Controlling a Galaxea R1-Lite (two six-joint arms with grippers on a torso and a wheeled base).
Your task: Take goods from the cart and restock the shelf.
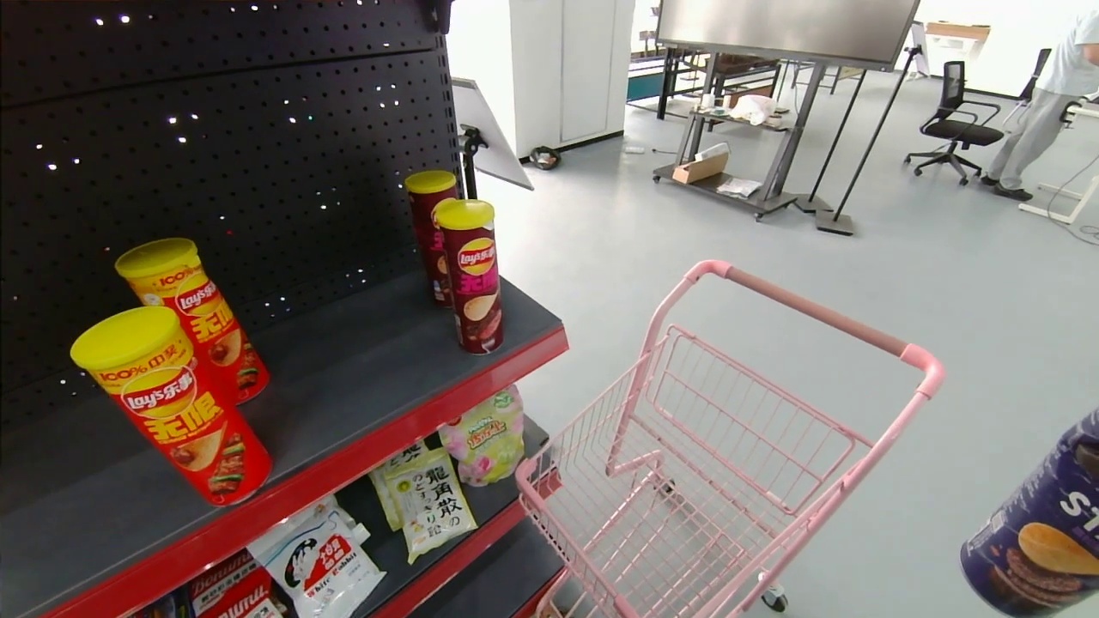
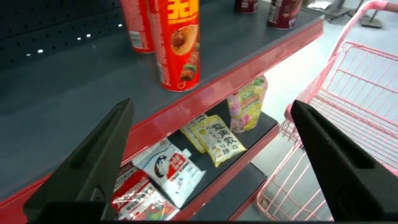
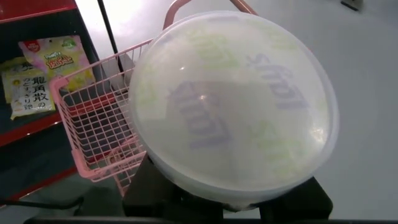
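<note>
- Navy chip can [image 1: 1043, 532] is hanging in the air to the right of the pink cart [image 1: 777, 300], with the right gripper [image 3: 227, 200] holding it; its clear lid [image 3: 236, 106] is facing the wrist camera.
- It is probably handling as light and stiff but denting under a hard squeeze, so a mid-body hold is looking safest.
- Left gripper [image 2: 211, 168] is hovering by the shelf [image 1: 386, 369] edge, jaws spread wide and empty.
- Red cans [image 1: 172, 403] and dark red cans [image 1: 470, 275] are standing on the shelf with bare board between them; the cart is sitting between the navy can and that gap.

Grey floor [image 1: 944, 283] (office chair [image 1: 960, 129] beyond)
</note>
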